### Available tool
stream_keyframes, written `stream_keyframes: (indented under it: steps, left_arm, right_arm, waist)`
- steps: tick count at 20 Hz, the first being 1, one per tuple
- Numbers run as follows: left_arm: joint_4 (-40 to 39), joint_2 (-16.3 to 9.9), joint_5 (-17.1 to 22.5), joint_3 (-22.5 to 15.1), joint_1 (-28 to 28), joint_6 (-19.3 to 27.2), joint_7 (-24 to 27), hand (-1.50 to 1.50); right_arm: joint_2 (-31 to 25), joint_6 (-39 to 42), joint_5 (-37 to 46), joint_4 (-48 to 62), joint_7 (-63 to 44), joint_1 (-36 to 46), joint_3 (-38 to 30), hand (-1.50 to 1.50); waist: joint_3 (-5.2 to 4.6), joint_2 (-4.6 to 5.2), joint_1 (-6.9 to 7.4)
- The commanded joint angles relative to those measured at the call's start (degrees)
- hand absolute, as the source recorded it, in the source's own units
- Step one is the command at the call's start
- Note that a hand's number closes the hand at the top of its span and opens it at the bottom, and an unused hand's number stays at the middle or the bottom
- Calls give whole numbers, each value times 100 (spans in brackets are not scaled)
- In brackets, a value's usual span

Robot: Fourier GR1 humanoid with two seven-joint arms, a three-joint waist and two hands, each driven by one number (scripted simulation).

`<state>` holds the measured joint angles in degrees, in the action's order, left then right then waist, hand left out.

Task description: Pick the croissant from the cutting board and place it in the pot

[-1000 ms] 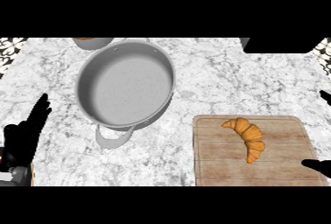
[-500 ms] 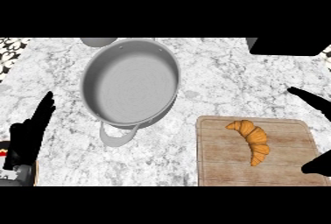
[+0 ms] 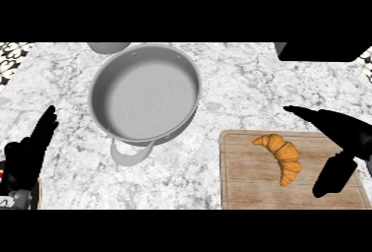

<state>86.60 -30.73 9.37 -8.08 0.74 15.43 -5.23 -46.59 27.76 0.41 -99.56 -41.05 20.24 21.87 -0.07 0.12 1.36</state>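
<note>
Plainly the croissant lay on the wooden cutting board, a curved golden crescent running from the board's upper middle down toward its right side. It looked light, soft and flaky, likely to crush or shed crust if squeezed at the thin tips, so the thick middle of the curve seemed the best place to take it, fingers on one flank and thumb on the other.

Just to its right, the right robot hand hovered over the board's right edge with fingers and thumb spread wide apart, one dark part reaching in above the croissant and another hanging beside its lower tip. It held nothing, and whether it touched the pastry could not be told.

Up and to the left, well apart from the board, the grey pot stood on the marble worktop. At the far left edge, the left robot hand rested with fingers straight and relaxed, holding nothing.
</note>
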Motion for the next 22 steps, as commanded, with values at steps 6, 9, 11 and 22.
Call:
stream_keyframes:
  steps: [6, 9, 11, 22]
  left_arm:
    - [-267, 220, -146, 401, 40, -355, 217, 0]
    - [133, 364, -448, 245, -76, -174, -328, 0]
    - [-43, 271, -266, 488, -190, -461, -256, 0]
    - [121, 676, -746, 729, 129, -617, -112, 0]
  right_arm:
    - [1127, 645, 771, 589, -642, 523, 245, -150]
    - [1217, 958, 924, 726, -683, 570, 102, -150]
    - [1596, 897, 1234, 1207, -597, 769, 265, -150]
    - [2128, 943, 2347, 1581, -168, 332, -8, -150]
  waist:
    - [5, -8, -99]
    - [7, -13, -108]
    - [6, -6, -93]
    - [8, -13, -112]
